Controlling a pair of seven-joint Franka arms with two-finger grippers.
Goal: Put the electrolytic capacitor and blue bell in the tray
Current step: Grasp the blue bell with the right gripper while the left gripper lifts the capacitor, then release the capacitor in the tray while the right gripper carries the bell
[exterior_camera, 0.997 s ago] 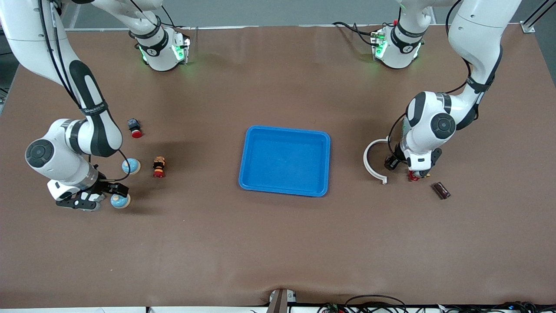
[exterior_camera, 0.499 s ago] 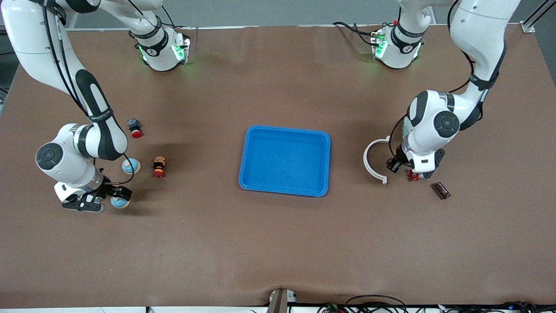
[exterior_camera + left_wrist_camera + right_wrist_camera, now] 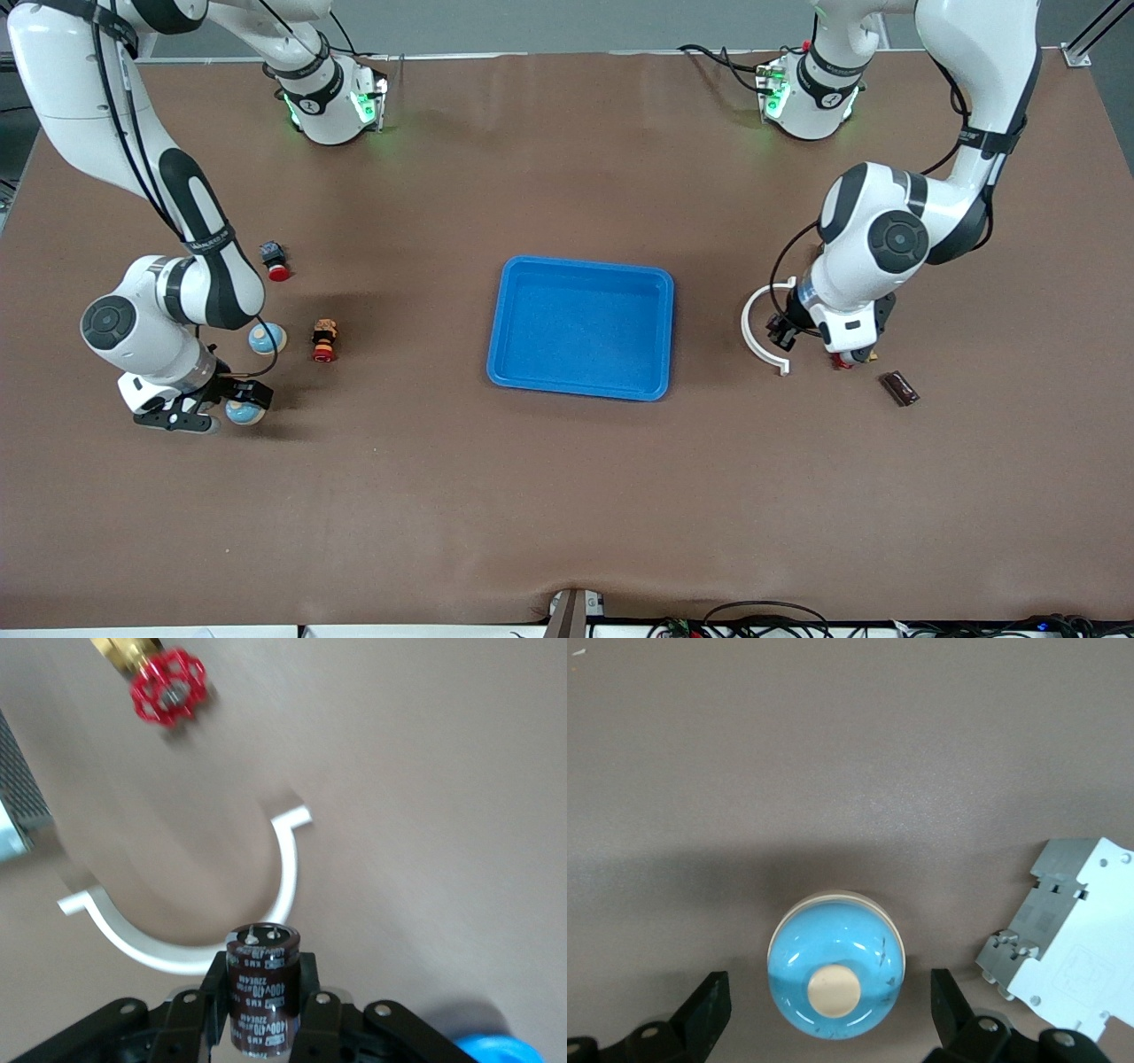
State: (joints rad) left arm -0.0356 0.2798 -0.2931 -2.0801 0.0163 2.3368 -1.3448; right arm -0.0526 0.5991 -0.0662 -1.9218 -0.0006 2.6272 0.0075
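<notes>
On the table, two blue bells (image 3: 244, 411), left pincer (image 3: 262, 1010) grasping one capacitor (image 3: 262, 986), right pincer (image 3: 828, 1010) released.

The dark brown electrolytic capacitor (image 3: 262, 985) stands upright, clamped between the left gripper's fingers (image 3: 215, 992). The blue bell (image 3: 837, 976), a glossy dome with a cream button, sits on the worktop (image 3: 567, 496) at about 8 o'clock of the bright blue tray (image 3: 501, 354), which lies flat mid-worktop.

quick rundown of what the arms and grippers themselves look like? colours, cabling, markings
Both arms are glossy white with black joint bands and round dark grey joint caps; small lettering runs along a black band on each. Thin black cables loop outside the links. Bases glow green. The left gripper and right gripper have matte black fingers with visible screws.
</notes>
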